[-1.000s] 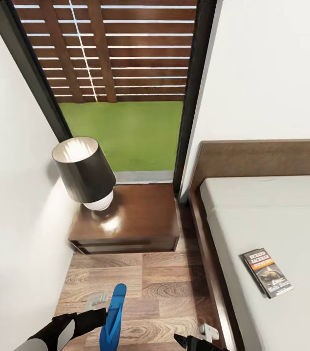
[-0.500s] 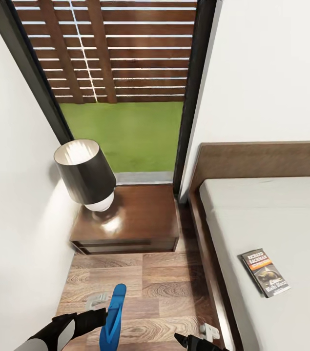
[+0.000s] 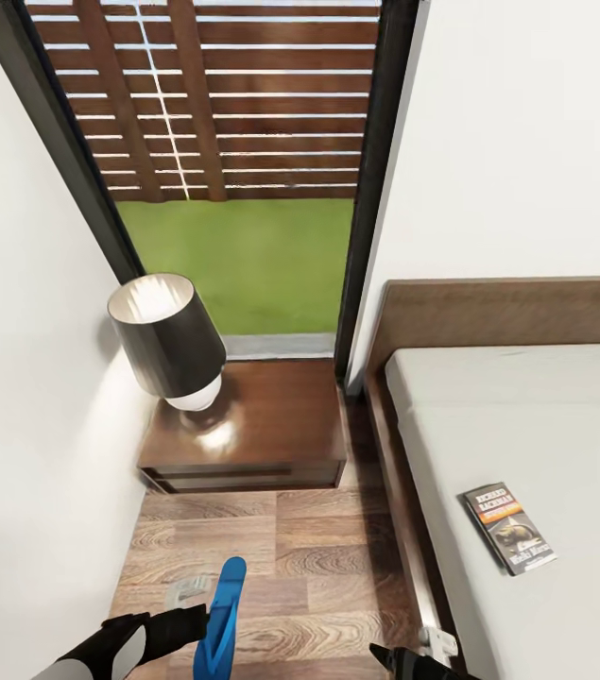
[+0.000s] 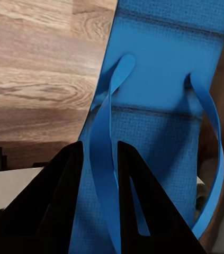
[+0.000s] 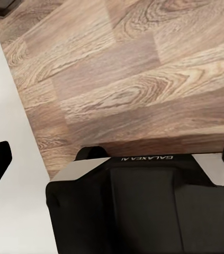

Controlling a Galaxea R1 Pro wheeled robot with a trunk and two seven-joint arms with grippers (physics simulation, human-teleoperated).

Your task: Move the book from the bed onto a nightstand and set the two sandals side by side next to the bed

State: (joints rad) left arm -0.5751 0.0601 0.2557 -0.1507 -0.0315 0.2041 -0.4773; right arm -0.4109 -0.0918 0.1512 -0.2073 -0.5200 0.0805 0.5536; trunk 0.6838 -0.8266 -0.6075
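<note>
My left gripper (image 3: pixel 197 623) is shut on a bright blue sandal (image 3: pixel 220 616), held on edge above the wood floor at the bottom left of the head view. In the left wrist view its dark fingers (image 4: pixel 64 203) pinch the strap of the sandal (image 4: pixel 164 79). The book (image 3: pixel 510 527) lies flat on the pale mattress of the bed (image 3: pixel 526 416) near its left edge. The nightstand (image 3: pixel 271 425) stands in the corner between the wall and the bed. My right gripper (image 3: pixel 386 656) is low beside the bed frame; in the right wrist view it (image 5: pixel 112 159) is open and holds nothing.
A black-shaded lamp (image 3: pixel 167 338) takes the left half of the nightstand top; the right half is bare. A tall dark-framed window (image 3: pixel 243 189) is behind it. A white wall (image 3: pixel 25 425) bounds the narrow floor strip (image 3: pixel 309 557) on the left.
The view has shifted slightly. My right gripper has moved right, toward the bed frame. The left gripper keeps its hold on the sandal and sits a little lower.
</note>
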